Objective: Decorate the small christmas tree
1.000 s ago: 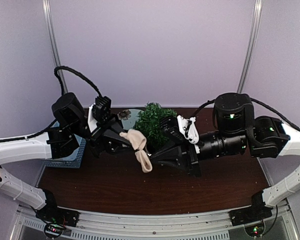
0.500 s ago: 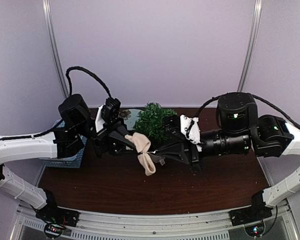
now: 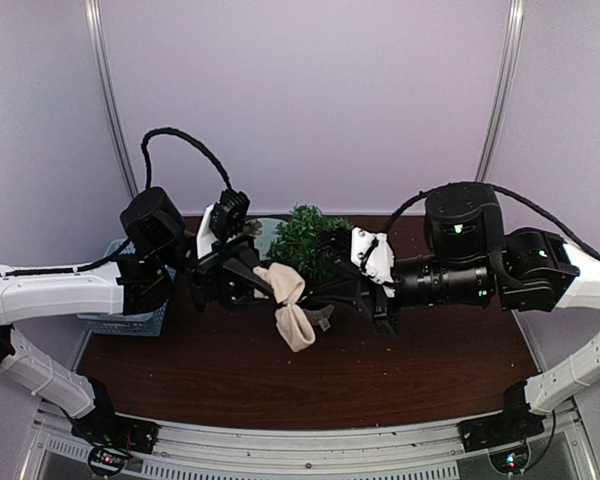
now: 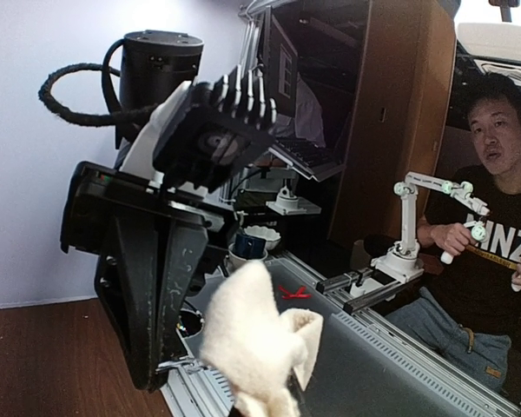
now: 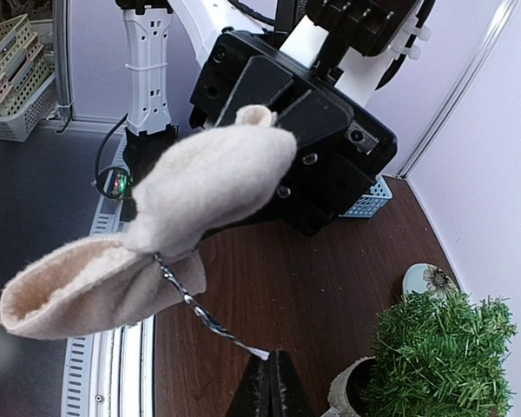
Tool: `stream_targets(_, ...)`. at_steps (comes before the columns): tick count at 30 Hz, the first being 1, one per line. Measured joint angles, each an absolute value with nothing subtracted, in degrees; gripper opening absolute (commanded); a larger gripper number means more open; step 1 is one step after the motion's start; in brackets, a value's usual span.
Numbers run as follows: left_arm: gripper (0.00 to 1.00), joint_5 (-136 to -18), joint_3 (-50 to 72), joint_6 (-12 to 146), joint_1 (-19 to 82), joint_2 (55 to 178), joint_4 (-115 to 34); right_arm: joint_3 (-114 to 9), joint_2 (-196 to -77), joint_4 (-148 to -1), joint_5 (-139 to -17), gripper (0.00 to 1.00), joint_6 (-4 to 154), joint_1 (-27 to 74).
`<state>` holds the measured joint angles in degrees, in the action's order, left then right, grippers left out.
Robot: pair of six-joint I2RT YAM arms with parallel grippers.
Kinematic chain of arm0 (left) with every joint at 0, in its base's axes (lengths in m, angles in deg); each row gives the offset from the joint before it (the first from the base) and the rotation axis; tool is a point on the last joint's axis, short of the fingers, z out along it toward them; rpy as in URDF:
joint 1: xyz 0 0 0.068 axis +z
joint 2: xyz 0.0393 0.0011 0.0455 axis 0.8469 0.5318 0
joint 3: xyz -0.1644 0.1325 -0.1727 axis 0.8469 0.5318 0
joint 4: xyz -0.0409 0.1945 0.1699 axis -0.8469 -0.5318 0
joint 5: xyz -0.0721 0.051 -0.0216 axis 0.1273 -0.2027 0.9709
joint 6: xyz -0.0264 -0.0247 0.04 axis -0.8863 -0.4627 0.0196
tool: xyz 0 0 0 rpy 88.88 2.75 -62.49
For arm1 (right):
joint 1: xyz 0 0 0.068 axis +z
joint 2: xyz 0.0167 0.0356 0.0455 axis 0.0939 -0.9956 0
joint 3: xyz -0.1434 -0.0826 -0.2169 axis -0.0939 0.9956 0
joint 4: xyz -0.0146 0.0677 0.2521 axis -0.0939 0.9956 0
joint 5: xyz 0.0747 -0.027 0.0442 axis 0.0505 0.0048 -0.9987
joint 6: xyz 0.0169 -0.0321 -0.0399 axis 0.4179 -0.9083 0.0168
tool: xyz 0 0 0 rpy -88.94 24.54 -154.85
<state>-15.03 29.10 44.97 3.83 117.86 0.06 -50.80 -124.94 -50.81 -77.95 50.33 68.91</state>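
The small christmas tree (image 3: 305,240), bushy dark green in an off-white pot, stands at the back middle of the table. It also shows in the right wrist view (image 5: 438,352) with its pot (image 5: 352,393). A beige felt bow (image 3: 286,298) hangs in the air in front of the tree, between both grippers. My left gripper (image 3: 263,283) is shut on the bow's upper loop (image 5: 204,178). In the left wrist view the bow (image 4: 253,343) hides the fingertips. My right gripper (image 5: 273,367) is shut, its tips pinching the end of the bow's twisted silver wire (image 5: 204,314).
A blue slotted basket (image 3: 125,318) sits at the left, also in the right wrist view (image 5: 366,200). A small pale floral dish (image 3: 255,232) lies behind the tree's left side. The brown table (image 3: 380,370) ends at a metal rail in front.
My left arm has carried the bow a little to the right, toward the tree. My right gripper has come in to meet it and now has the wire end.
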Motion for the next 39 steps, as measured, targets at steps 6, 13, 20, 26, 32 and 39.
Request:
stream_targets(6,0.00,-15.1,29.1,40.9,4.4,118.9,4.5,-50.8,-125.2,-51.1,-77.9,0.02,50.0,68.4)
stream_targets(13,0.00,-16.1,29.1,35.2,6.6,120.1,9.8,-50.6,-125.4,-51.7,-75.4,0.33,49.8,67.4)
stream_targets(20,0.00,-20.3,31.4,27.8,14.1,120.2,16.4,-46.1,-120.8,-51.7,-70.2,0.61,51.1,65.4)
stream_targets(26,0.00,-27.0,33.4,24.9,18.9,122.6,18.2,-42.3,-115.7,-51.1,-68.2,0.64,55.0,59.3)
stream_targets(32,0.00,-34.5,33.9,21.4,23.9,128.3,20.3,-40.3,-112.1,-51.3,-69.2,0.64,59.2,53.6)
stream_targets(39,0.00,-39.4,33.4,14.7,27.2,138.8,27.4,-39.7,-111.6,-51.4,-70.6,0.64,61.0,52.0)
